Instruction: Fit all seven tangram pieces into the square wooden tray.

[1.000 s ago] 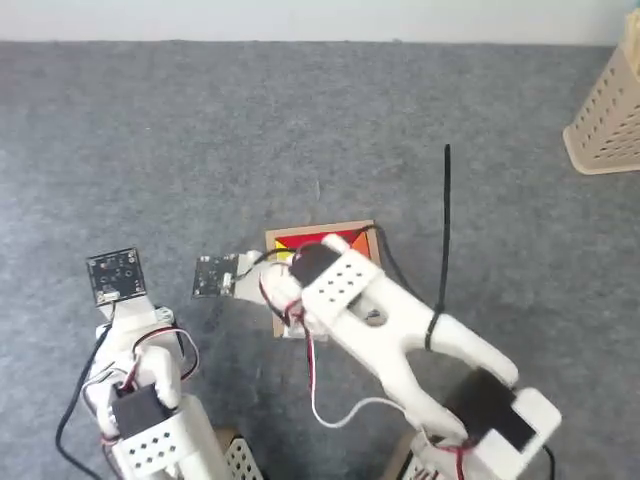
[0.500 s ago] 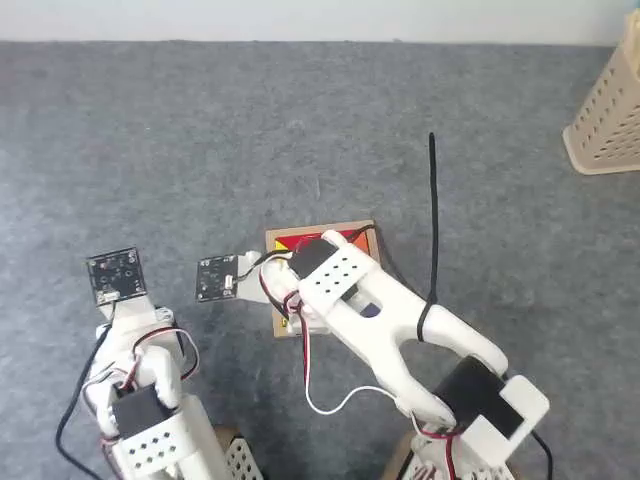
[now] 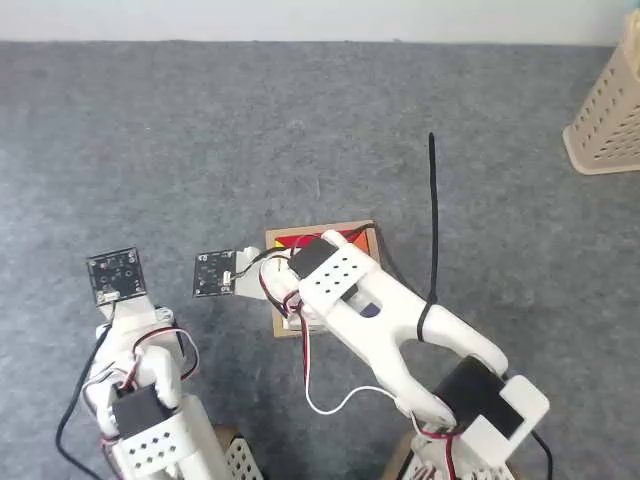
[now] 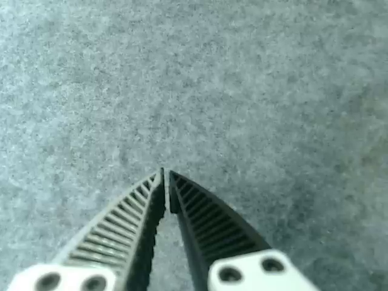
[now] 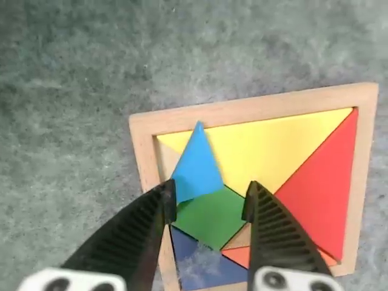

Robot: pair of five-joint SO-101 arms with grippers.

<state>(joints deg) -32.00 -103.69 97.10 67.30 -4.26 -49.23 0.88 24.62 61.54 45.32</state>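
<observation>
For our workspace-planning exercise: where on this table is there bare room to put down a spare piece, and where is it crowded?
Free: the broad carpet beyond the wooden tray, running to the perforated basket; also the patch ahead of the left gripper. Crowded: over the tray, where the right gripper hangs open.

- At the left arm (image 3: 140, 400): folded back at the near left; wrist tipped downward; camera board (image 3: 115, 275) facing up at the front.
- At the left gripper (image 4: 165, 180): ribbed fingers (image 4: 130, 221) pressed together; tips touching.
- At the right arm (image 3: 400, 330): stretched forward and leftward from the near right; wrist tipped down.
- At the right gripper (image 5: 209, 197): dark fingers (image 5: 267, 236) parted; clear gap between the tips.
</observation>
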